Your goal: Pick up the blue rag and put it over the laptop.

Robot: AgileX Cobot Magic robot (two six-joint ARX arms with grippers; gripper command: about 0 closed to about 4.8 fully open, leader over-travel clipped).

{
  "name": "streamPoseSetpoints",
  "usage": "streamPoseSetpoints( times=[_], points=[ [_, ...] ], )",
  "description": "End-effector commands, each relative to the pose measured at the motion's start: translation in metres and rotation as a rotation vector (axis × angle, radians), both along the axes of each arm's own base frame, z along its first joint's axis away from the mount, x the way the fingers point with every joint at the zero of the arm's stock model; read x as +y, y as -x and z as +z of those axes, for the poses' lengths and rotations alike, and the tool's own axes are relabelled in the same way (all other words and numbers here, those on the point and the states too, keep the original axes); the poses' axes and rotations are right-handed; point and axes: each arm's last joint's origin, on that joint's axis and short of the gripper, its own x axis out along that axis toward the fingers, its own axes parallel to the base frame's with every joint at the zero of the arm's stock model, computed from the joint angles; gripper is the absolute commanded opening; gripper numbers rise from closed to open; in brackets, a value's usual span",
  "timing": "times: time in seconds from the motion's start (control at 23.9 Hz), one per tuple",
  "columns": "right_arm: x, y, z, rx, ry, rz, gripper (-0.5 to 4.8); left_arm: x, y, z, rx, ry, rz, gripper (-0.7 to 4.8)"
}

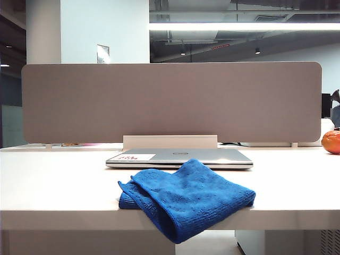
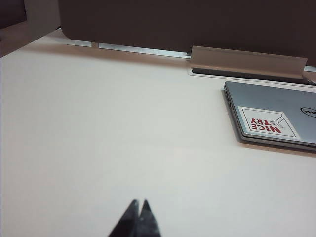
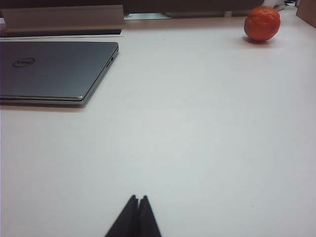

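The blue rag (image 1: 186, 199) lies crumpled at the table's front edge in the exterior view, one corner hanging over the edge. Just behind it rests the closed silver laptop (image 1: 180, 158), with a white sticker in red print on its lid. The laptop (image 2: 276, 118) shows its sticker corner in the left wrist view, and the laptop (image 3: 49, 71) shows its logo in the right wrist view. My left gripper (image 2: 139, 203) is shut over bare table, apart from the laptop. My right gripper (image 3: 138, 198) is shut too, with nothing held. Neither wrist view shows the rag, and neither gripper shows in the exterior view.
A grey divider panel (image 1: 170, 101) stands along the table's back edge with a white cable flap (image 1: 170, 141) below it. An orange fruit (image 1: 332, 141) sits at the far right, and the same orange fruit (image 3: 261, 23) appears in the right wrist view.
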Motion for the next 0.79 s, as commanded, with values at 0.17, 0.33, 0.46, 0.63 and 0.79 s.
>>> streamPoseSetpoints(
  times=[0.17, 0.33, 0.46, 0.63, 0.79],
  points=[
    [0.001, 0.000, 0.000, -0.009, -0.003, 0.030, 0.00, -0.003, 0.003, 0.016, -0.054, -0.001, -0.089, -0.06],
    [0.001, 0.000, 0.000, -0.009, -0.003, 0.030, 0.00, -0.004, 0.007, 0.034, -0.106, -0.001, -0.139, -0.06],
    [0.001, 0.000, 0.000, -0.009, -0.003, 0.030, 0.00, -0.006, 0.010, 0.040, -0.111, -0.002, -0.184, -0.06],
    [0.001, 0.000, 0.000, -0.008, -0.003, 0.030, 0.00, -0.007, 0.013, 0.046, -0.089, 0.001, -0.225, -0.06],
    [0.001, 0.000, 0.000, -0.009, -0.003, 0.030, 0.00, -0.008, 0.014, 0.055, -0.080, 0.004, -0.277, -0.06]
  ],
)
